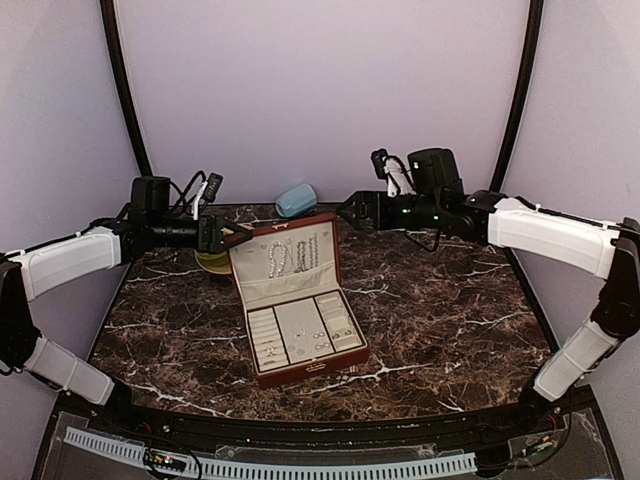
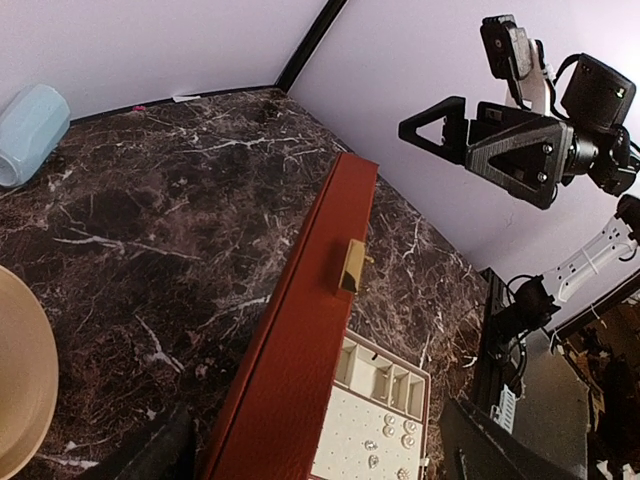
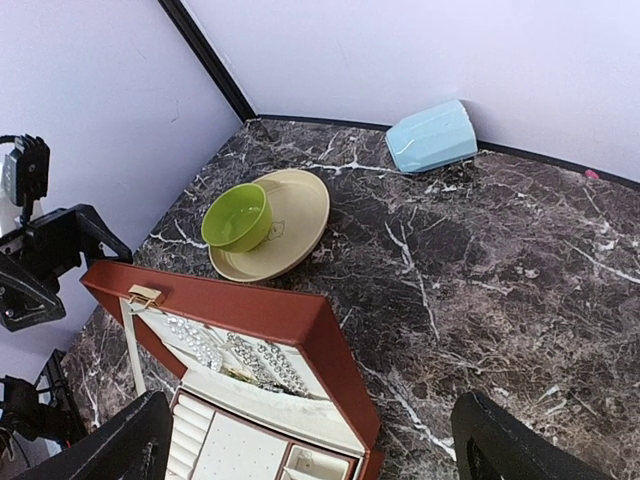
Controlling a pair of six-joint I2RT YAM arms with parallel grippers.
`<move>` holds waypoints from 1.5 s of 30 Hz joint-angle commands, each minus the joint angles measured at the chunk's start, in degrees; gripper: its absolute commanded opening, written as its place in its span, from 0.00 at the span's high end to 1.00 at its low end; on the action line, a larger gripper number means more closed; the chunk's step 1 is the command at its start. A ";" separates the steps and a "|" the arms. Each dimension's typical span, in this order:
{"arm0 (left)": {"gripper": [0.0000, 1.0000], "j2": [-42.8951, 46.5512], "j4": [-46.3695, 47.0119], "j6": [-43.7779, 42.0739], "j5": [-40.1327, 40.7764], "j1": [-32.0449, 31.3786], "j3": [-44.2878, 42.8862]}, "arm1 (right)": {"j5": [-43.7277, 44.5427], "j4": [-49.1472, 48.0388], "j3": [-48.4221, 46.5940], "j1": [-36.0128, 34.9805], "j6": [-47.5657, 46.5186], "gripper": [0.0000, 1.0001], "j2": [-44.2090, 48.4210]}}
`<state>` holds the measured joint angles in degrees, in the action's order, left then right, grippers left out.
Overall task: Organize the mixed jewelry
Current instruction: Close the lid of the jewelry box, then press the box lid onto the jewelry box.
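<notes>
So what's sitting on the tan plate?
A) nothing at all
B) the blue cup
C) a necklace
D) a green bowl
D: the right wrist view shows a green bowl resting on the plate.

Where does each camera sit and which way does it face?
Top external: above, behind the arm bases, looking down on the marble table and open jewelry case; both arms show.
Left wrist: on the left arm, facing across the case lid toward the right gripper; own fingers below.
Right wrist: on the right arm, looking down at bowl, plate, case; own fingers below.
Shared: both wrist views show the pale blue object.
</notes>
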<state>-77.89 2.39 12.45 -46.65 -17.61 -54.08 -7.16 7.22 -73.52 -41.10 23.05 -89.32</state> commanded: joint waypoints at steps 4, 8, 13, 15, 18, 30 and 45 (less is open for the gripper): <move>0.13 1.00 -2.79 -3.56 -6.87 -1.17 -1.06 | 1.66 -0.79 1.01 0.91 0.06 0.02 2.26; 0.13 1.04 -5.76 -5.65 -9.26 -2.32 -1.75 | 2.27 0.81 1.07 1.08 -0.45 0.02 3.19; 0.13 1.99 -7.14 -8.20 -15.88 -4.48 -1.25 | 3.42 2.21 1.80 1.20 -1.03 0.02 5.12; 0.13 2.14 -8.73 -9.19 -17.06 -5.92 -1.29 | 3.68 2.43 2.32 1.18 -1.08 0.01 5.97; 0.12 1.48 -14.25 -11.37 -17.53 -9.22 -2.02 | 3.77 2.95 2.95 1.29 -0.86 0.02 7.11; 0.21 12.01 -8.46 -2.46 -4.22 -12.68 3.89 | -2.00 7.23 8.15 0.35 1.88 0.15 10.31; 0.61 10.00 -9.31 4.74 25.86 -34.23 13.54 | -9.05 1.50 18.56 -13.92 13.23 0.65 4.03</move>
<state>-65.95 -6.13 15.88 -27.00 -49.08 -40.53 -14.02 12.88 -56.40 -53.10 32.75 -83.99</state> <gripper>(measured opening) 0.417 0.386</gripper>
